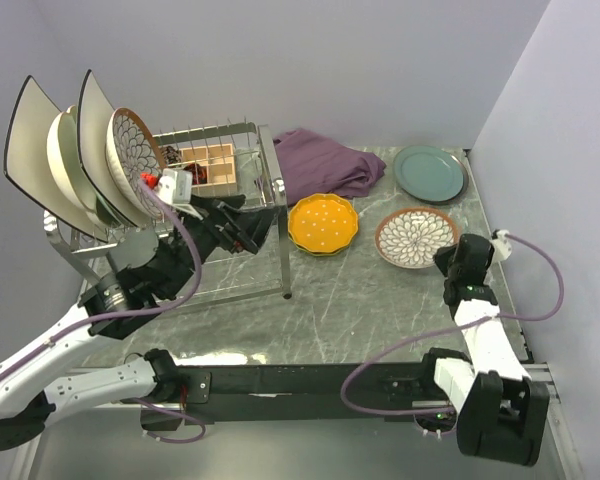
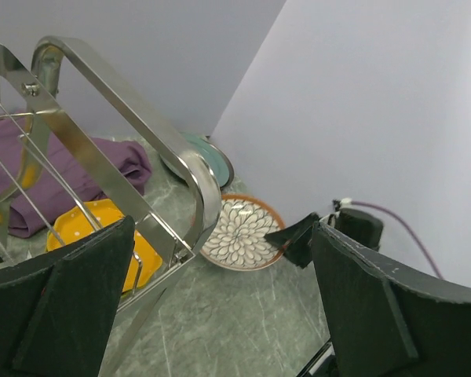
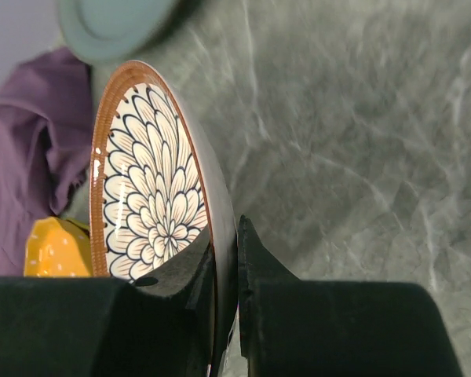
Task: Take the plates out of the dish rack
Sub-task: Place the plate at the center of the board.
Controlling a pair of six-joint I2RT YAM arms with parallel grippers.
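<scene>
The dish rack (image 1: pixel 235 215) stands at the left with several plates upright on top: white square ones with dark rims (image 1: pixel 32 140), a cream round one (image 1: pixel 68 150) and a brown-patterned one (image 1: pixel 135 150). My left gripper (image 1: pixel 245 225) hangs open beside the rack's front leg (image 2: pixel 141 133), its fingers (image 2: pixel 71 306) wide apart with nothing between them. A second brown-patterned plate (image 1: pixel 416 237) (image 3: pixel 149 196) lies low over the table at the right. My right gripper (image 1: pixel 450 262) (image 3: pixel 226 259) is shut on its near rim. An orange dotted plate (image 1: pixel 323 223) and a teal plate (image 1: pixel 430 172) lie flat on the table.
A purple cloth (image 1: pixel 325 162) is bunched at the back, between the rack and the teal plate. A small wooden compartment box (image 1: pixel 208 167) sits inside the rack. Walls close in behind and on the right. The rack's steel leg (image 1: pixel 283 255) stands just left of the orange plate.
</scene>
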